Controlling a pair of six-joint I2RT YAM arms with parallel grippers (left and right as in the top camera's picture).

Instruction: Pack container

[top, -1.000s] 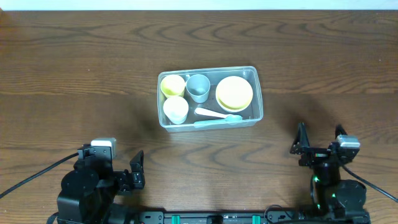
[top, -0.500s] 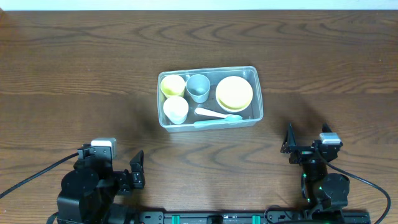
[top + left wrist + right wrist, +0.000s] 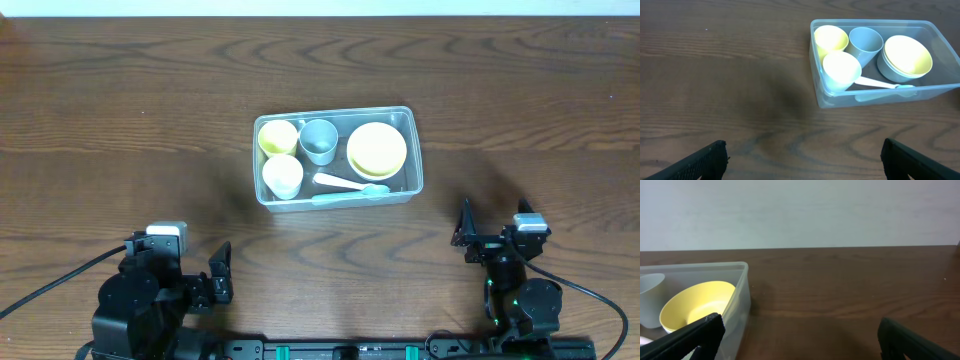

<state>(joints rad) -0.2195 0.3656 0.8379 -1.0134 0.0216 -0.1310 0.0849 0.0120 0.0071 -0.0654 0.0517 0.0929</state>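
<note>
Packed, Arms Back

Shows the right gripper lower and slightly further left than a second ago, jaws wide and empty. Keeps the left gripper lower left, equally spread and empty. Finds the container at centre frame, loaded with yellow bowl, grey cup, white spoon. Suggests a finished pack, nothing on the table in the way
</note>
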